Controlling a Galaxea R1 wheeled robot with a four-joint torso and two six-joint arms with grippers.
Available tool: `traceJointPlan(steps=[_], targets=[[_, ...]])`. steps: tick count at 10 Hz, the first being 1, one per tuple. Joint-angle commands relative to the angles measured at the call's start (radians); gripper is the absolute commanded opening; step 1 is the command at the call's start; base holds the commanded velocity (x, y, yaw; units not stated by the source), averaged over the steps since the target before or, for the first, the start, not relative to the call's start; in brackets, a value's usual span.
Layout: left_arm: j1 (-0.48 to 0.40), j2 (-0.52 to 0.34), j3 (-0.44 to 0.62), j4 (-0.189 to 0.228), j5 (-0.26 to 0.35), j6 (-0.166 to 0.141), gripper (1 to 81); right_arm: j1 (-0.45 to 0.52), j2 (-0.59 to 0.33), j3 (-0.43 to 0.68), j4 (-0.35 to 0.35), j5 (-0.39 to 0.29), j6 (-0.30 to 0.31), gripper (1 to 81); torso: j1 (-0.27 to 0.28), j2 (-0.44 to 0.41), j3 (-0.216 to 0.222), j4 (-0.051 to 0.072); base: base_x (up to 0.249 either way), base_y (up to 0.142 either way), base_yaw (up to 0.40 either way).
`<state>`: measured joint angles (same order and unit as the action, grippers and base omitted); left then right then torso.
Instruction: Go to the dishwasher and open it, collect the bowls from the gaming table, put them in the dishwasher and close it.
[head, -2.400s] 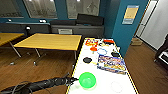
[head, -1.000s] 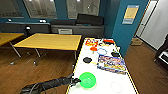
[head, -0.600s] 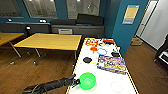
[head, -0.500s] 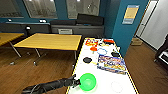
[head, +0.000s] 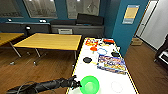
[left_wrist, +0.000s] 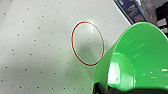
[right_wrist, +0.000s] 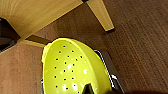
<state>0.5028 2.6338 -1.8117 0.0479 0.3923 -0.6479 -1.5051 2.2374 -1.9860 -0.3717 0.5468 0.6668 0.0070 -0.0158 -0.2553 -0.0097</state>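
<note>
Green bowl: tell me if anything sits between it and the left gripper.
Nothing does. The left gripper is right at the rim of the green bowl near the white table's edge; the left wrist view shows the bowl tilted against it.

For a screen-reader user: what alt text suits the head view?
The left gripper holds a bright green bowl at the near end of a white gaming table strewn with colourful game boards; yellow wooden tables stand behind.
</note>
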Motion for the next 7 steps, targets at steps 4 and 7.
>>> traceJointPlan(steps=[4, 7], targets=[[-0.030, -0.478, 0.537, 0.093, 0.054, 0.002, 1.0, -0.045, -0.065, -0.002, -0.062, -0.016, 0.030, 1.0, 0.000, 0.000, 0.000, 0.000, 0.000, 0.000, 0.000], [0.157, -0.613, 0.593, 0.119, -0.050, 0.005, 1.0, -0.080, -0.060, -0.019, -0.076, -0.010, 0.030, 1.0, 0.000, 0.000, 0.000, 0.000, 0.000, 0.000, 0.000]])
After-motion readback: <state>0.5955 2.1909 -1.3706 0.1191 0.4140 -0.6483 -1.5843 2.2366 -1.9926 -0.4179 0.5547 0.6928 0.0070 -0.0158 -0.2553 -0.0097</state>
